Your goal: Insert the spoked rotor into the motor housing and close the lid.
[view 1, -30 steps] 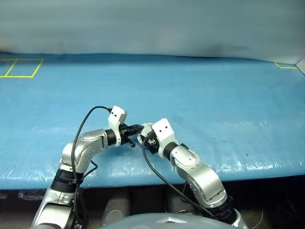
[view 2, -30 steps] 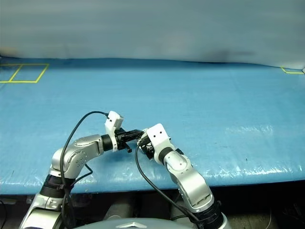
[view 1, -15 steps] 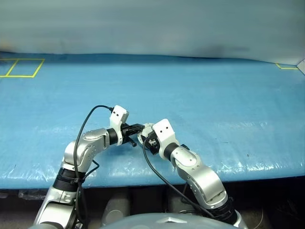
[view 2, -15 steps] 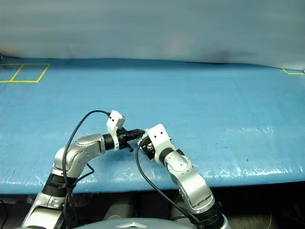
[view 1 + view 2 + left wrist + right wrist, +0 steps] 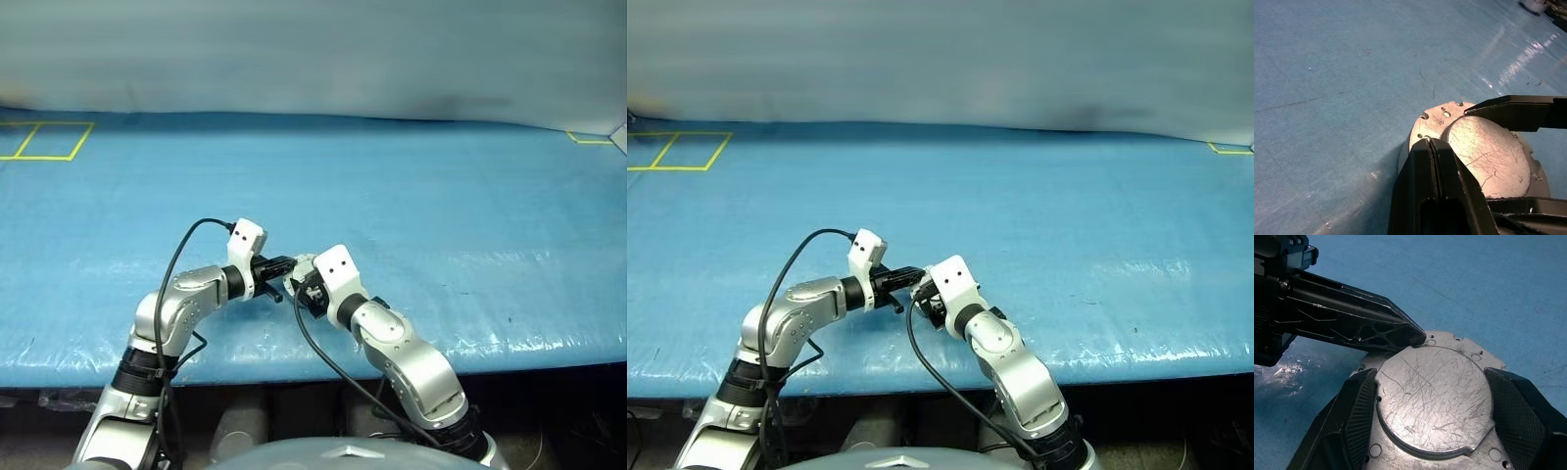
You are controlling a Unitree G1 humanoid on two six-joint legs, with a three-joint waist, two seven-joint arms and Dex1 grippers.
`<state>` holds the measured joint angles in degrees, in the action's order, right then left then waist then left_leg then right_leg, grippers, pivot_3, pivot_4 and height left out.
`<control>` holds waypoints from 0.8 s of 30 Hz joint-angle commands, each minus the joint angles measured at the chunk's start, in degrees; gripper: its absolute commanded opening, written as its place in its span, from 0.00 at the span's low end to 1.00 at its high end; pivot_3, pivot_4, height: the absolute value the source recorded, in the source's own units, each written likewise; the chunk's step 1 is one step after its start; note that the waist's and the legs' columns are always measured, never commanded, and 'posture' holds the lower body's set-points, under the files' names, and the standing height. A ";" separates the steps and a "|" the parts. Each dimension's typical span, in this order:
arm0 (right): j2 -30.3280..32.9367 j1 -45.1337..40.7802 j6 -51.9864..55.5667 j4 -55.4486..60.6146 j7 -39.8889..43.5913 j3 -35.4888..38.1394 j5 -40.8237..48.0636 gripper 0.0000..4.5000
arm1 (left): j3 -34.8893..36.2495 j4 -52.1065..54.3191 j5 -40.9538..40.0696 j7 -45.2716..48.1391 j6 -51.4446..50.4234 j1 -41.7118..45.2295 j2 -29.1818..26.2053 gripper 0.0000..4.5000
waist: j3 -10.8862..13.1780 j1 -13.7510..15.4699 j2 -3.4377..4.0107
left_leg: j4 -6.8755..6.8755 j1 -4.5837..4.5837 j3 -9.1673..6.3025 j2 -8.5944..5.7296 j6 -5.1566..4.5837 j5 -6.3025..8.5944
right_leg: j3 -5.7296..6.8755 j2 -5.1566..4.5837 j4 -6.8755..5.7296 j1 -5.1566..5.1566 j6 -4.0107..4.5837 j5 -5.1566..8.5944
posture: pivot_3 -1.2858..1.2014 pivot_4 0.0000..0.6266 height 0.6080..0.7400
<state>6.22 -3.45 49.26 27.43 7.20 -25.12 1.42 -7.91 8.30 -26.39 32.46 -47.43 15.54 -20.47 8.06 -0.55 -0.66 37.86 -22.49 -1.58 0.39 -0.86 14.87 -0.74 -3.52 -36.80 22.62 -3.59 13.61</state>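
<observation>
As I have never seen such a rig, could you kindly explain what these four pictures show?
A two-armed humanoid robot works at a table under a blue plastic sheet. Two pictures look down from its head; the other two come from cameras on each wrist. The right claw, its fingers spread wide, holds a round grey metal motor housing by the edges of its raised top disc. Its scratched grey disc lid lies closed on top. The left claw, fingers shut together, rests its tip at the lid's raised circle. Yellow tape squares mark the far corner.

lid (image 5: 1432, 396) scratched silver-grey | claw fingers (image 5: 1359, 406) black | table cover (image 5: 411, 186) blue, yellow lines
</observation>
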 commanded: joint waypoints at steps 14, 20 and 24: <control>6.01 7.45 0.99 3.07 5.72 3.41 3.26 0.99 | -4.88 0.92 -0.47 4.09 -4.04 -2.05 0.40 0.00 | -0.04 0.26 -0.01 | -0.01 0.00 -0.07 0.01 -0.06 0.04 | 0.03 -0.07 0.06 -0.06 -0.06 0.08 | 0.52 0.24 1.00; 6.89 13.65 0.39 8.91 8.91 11.11 9.12 0.99 | -5.03 0.77 0.02 4.40 -3.63 -2.06 -0.08 0.00 | -0.17 0.43 -0.13 | -0.02 0.00 -0.09 0.05 -0.10 0.07 | 0.04 -0.11 0.11 -0.09 -0.22 0.20 | 0.52 0.24 1.00; 2.82 18.08 3.79 13.73 11.53 20.83 20.72 0.99 | -5.30 0.82 0.39 4.92 -3.33 -2.06 -0.33 0.00 | -0.13 0.67 -0.07 | -0.02 -0.04 -0.09 0.08 -0.10 0.08 | 0.03 -0.12 0.10 -0.07 -0.21 0.23 | 0.52 0.24 1.00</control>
<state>9.76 13.73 51.12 38.85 17.64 -7.89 17.55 -9.90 9.87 -26.70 36.70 -49.19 14.89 -20.51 7.92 0.12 -0.73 37.84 -22.56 -1.66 0.48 -0.96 14.94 -0.72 -3.64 -36.70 22.56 -3.80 13.83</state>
